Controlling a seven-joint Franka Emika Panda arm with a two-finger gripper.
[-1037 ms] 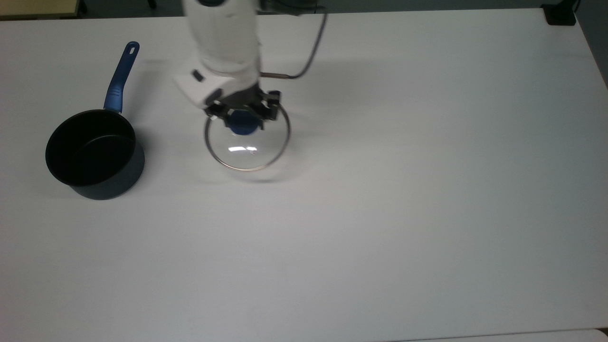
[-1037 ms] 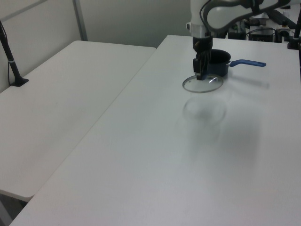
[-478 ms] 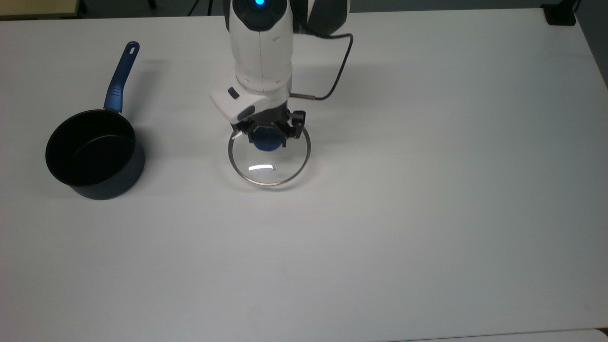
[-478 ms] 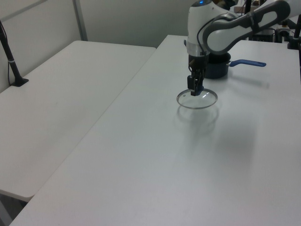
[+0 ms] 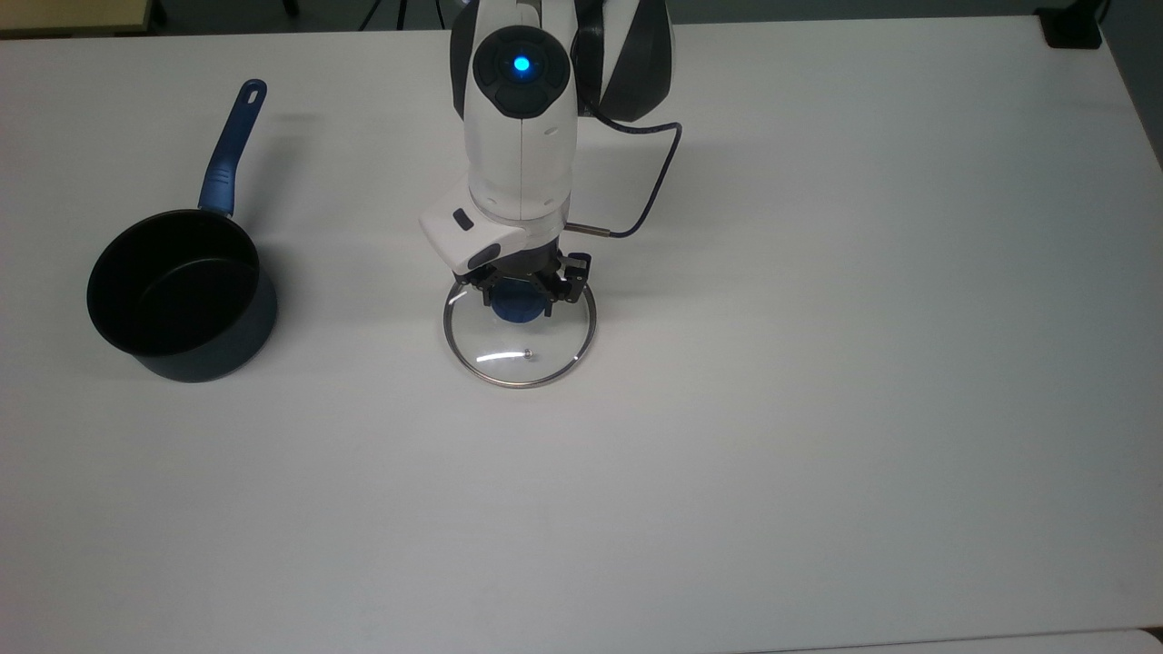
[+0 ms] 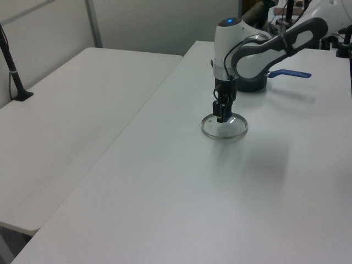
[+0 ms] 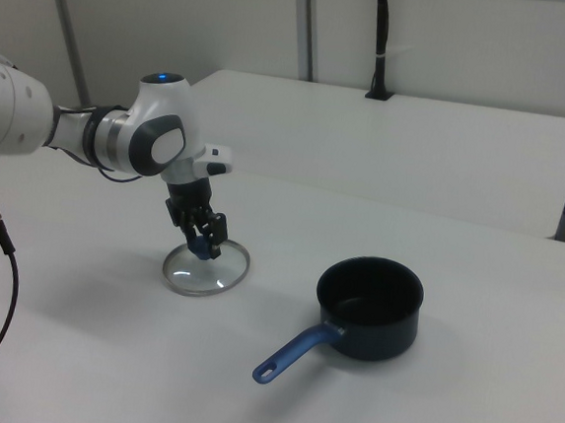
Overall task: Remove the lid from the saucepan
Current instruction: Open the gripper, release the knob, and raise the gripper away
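Observation:
The lid [image 5: 521, 352], clear glass with a steel rim and a small vent hole, lies flat at table level in the middle of the white table. My gripper [image 5: 520, 296] stands straight above it, shut on the lid's blue knob [image 5: 514, 309]. The same grip shows in the left view, gripper [image 6: 220, 115] over lid [image 6: 225, 128], and in the right view, gripper [image 7: 203, 245] over lid [image 7: 204, 270]. The saucepan [image 5: 182, 295], dark with a black inside, stands uncovered well to the top view's left, its blue handle [image 5: 229, 150] pointing away. The arm partly hides the saucepan [image 6: 254, 83] in the left view.
A dark cable [image 5: 656, 177] loops off the wrist. A black block [image 5: 1072, 27] sits at the table's far right corner in the top view. A second white table [image 6: 82, 110] adjoins, with a black post [image 6: 12, 66] on it.
The gripper has carried the lid away from the saucepan, rightward and downward in the top view, and lowered it from the air to the table top.

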